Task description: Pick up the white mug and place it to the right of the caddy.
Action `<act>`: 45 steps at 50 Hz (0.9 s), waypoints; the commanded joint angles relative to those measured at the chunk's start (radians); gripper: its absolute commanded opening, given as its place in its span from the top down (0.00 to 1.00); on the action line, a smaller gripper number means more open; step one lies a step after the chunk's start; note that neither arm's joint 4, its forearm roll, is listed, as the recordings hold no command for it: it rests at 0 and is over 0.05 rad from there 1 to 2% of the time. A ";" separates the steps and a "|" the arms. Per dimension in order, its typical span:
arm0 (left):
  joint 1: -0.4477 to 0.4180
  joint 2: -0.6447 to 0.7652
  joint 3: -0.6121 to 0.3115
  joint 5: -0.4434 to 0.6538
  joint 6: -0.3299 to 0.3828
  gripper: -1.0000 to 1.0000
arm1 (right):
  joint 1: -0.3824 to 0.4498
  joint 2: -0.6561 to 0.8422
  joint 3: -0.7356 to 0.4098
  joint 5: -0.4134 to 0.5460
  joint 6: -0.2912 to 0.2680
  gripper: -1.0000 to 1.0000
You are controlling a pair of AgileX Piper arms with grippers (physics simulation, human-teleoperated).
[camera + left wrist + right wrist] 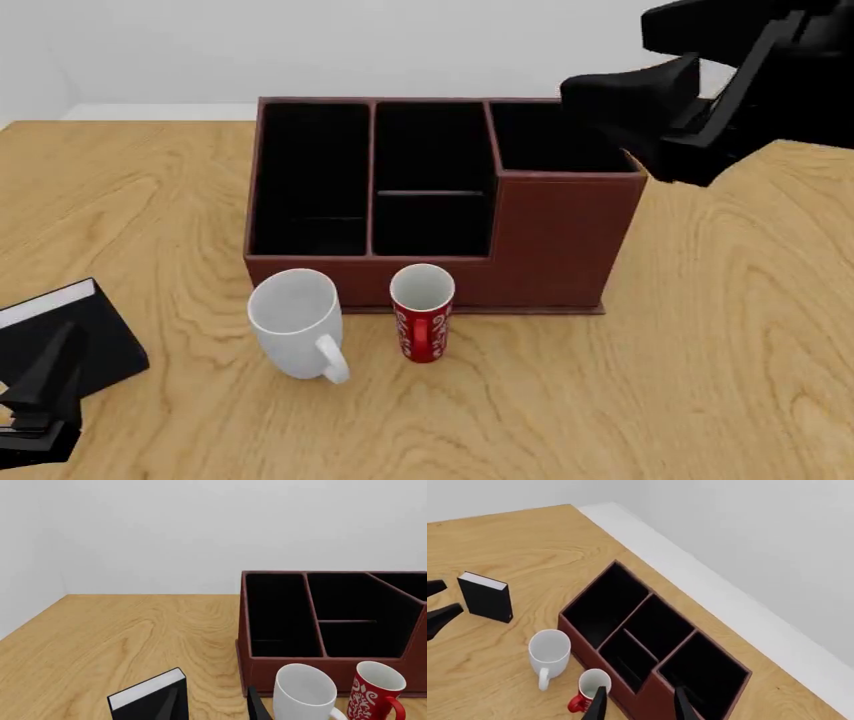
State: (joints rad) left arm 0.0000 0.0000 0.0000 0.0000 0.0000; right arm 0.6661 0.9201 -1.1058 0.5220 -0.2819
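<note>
The white mug (296, 322) stands upright on the table just in front of the caddy's (561, 240) left part, its handle toward the camera. It also shows in the left wrist view (303, 692) and the right wrist view (549, 650). My left gripper (40, 385) is open and empty, low at the near left, well left of the mug; its fingers (257, 707) frame the lower edge of its wrist view. My right gripper (639, 705) is open and empty, high above the caddy's (650, 696) taller right section; in the front view it (627, 105) hangs at the upper right.
A slim red mug (422, 318) with white swirls stands right of the white mug, close to the caddy's front wall (333, 667). A small black box with a white edge (74, 335) stands beside the left gripper. Bare wood lies right of the caddy.
</note>
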 commanded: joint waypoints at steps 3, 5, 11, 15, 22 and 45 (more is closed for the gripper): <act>0.000 0.000 0.000 0.000 0.000 0.00 | 0.040 0.155 -0.118 0.062 0.047 0.00; 0.000 0.000 0.000 0.000 0.000 0.00 | 0.048 0.178 -0.130 0.073 0.071 0.00; 0.000 0.000 0.000 0.000 0.000 0.00 | 0.081 0.244 -0.152 0.089 0.129 0.00; 0.000 0.000 0.000 0.000 0.000 0.00 | 0.088 0.268 -0.160 0.093 0.138 0.00; 0.000 0.000 0.000 0.000 0.000 0.00 | 0.121 0.324 -0.182 0.106 0.172 0.00; 0.000 0.000 0.000 0.000 0.000 0.00 | 0.238 0.478 -0.224 0.160 0.241 0.00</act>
State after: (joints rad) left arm 0.0000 0.0000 0.0000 0.0000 0.0000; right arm 0.8588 1.3418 -1.3067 0.6623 -0.0737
